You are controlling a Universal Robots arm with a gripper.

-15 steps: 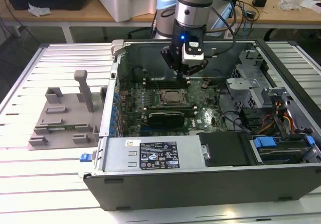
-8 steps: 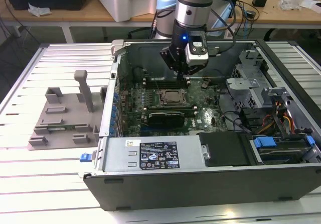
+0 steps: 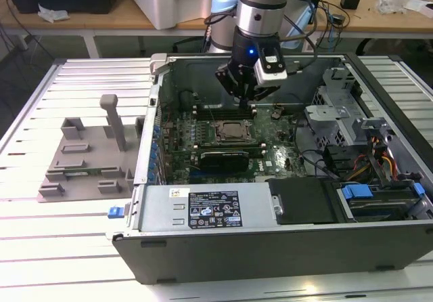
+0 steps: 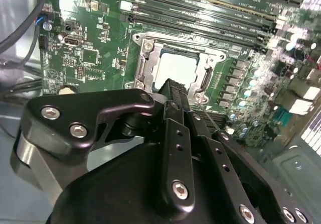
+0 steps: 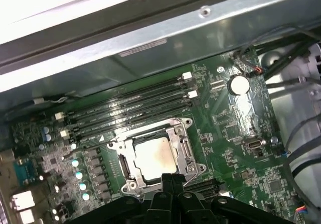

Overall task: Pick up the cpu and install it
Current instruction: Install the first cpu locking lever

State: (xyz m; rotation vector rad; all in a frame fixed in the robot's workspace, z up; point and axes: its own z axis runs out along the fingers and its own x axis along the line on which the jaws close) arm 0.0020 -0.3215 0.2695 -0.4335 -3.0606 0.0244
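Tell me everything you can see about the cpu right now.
The cpu is a small flat square chip with a pale silvery metal top. It lies level inside the metal-framed socket on the green motherboard, beside the memory slots. Nothing grips it; the gripper hovers just above its near edge in both wrist views.

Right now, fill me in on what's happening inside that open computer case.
A single robot arm hangs its black gripper over the green motherboard in the open grey computer case. The small square silvery-grey cpu already lies in the black-framed metal socket, seen in both wrist views, with the gripper just above it. The gripper holds nothing that I can see. A grey plastic tray with upright posts sits outside the case, on the exterior view's left.
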